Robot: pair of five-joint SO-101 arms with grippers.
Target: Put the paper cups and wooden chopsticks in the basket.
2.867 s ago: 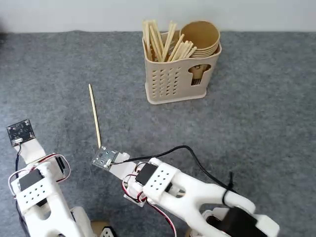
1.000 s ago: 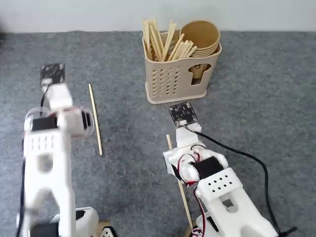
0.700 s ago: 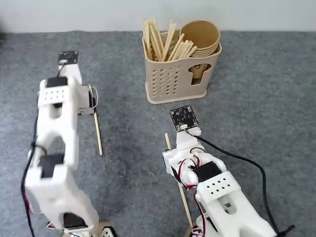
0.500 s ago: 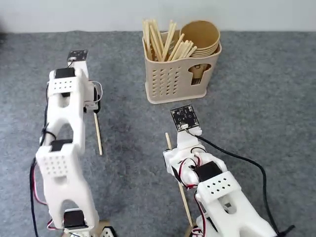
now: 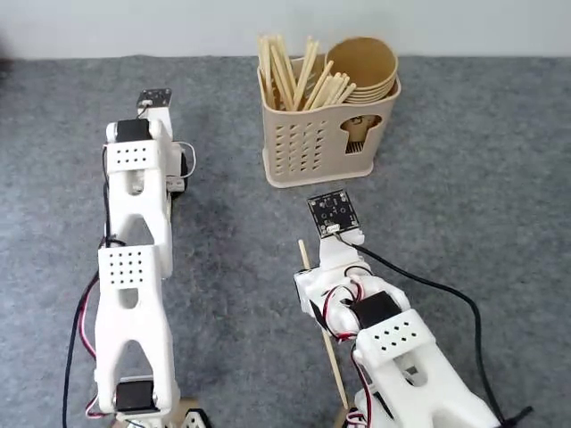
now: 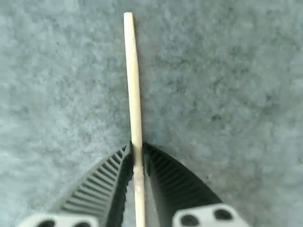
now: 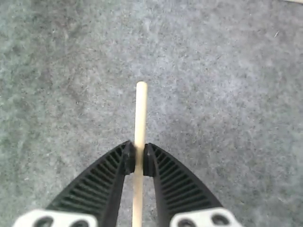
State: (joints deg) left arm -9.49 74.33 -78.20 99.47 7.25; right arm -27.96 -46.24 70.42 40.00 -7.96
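A beige perforated basket [image 5: 314,147] stands at the back of the grey carpet, with nested paper cups [image 5: 361,62] and several wooden chopsticks [image 5: 287,71] in it. My left gripper [image 6: 136,146] is low over the carpet at the left, jaws closed around a chopstick [image 6: 132,71] that lies flat. From above, the stretched left arm [image 5: 141,178] covers that stick. My right gripper [image 7: 136,150] is shut on a second chopstick [image 7: 140,113], whose short tip pokes past the fingers. In the high view this stick [image 5: 335,367] runs back under the right arm, in front of the basket.
Grey carpet [image 5: 464,196] covers the whole table, and a pale wall runs along the back edge. A black cable [image 5: 428,285] trails from the right arm. Open carpet lies between the two arms and to the right of the basket.
The left arm swung out from the front left and stretched over the lying chopstick, its gripper now closed on it. The right arm picked up a chopstick earlier and has held still for the last second.
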